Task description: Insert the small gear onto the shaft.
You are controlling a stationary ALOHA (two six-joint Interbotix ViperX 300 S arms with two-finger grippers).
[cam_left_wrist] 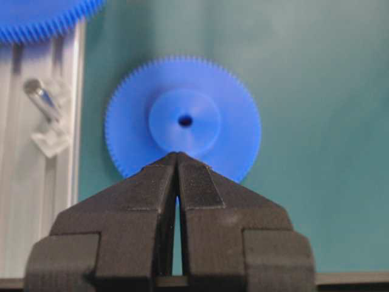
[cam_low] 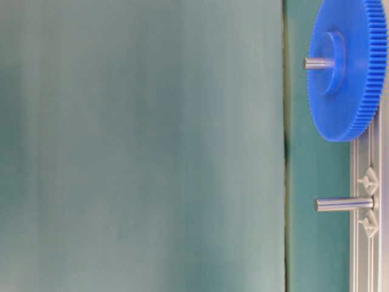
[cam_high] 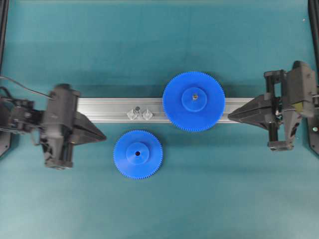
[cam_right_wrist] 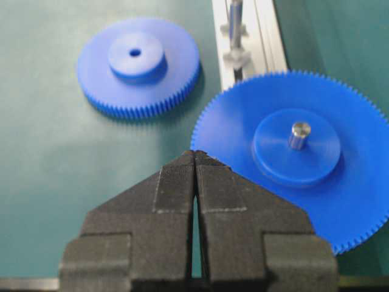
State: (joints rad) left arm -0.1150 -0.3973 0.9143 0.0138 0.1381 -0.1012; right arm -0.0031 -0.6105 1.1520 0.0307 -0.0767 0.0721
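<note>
The small gear (cam_high: pixel 137 154) (cam_left_wrist: pixel 183 119) (cam_right_wrist: pixel 138 64) lies flat on the green mat, hub up, just in front of the rail. The shaft (cam_high: pixel 135 108) (cam_low: pixel 343 204) (cam_left_wrist: pixel 40 97) stands bare on the rail between two small clear fittings. My left gripper (cam_high: pixel 102 136) (cam_left_wrist: pixel 177 154) is shut and holds nothing; its tips sit just left of the small gear, apart from it. My right gripper (cam_high: pixel 231 117) (cam_right_wrist: pixel 194 152) is shut and holds nothing, its tips at the right edge of the wider gear.
A wider blue gear (cam_high: pixel 193 101) (cam_low: pixel 346 67) (cam_right_wrist: pixel 295 152) sits on its own pin on the long silver rail (cam_high: pixel 112 109) that runs across the green mat (cam_high: pixel 159 45). Black frame posts (cam_high: pixel 4 30) stand at the mat's side edges.
</note>
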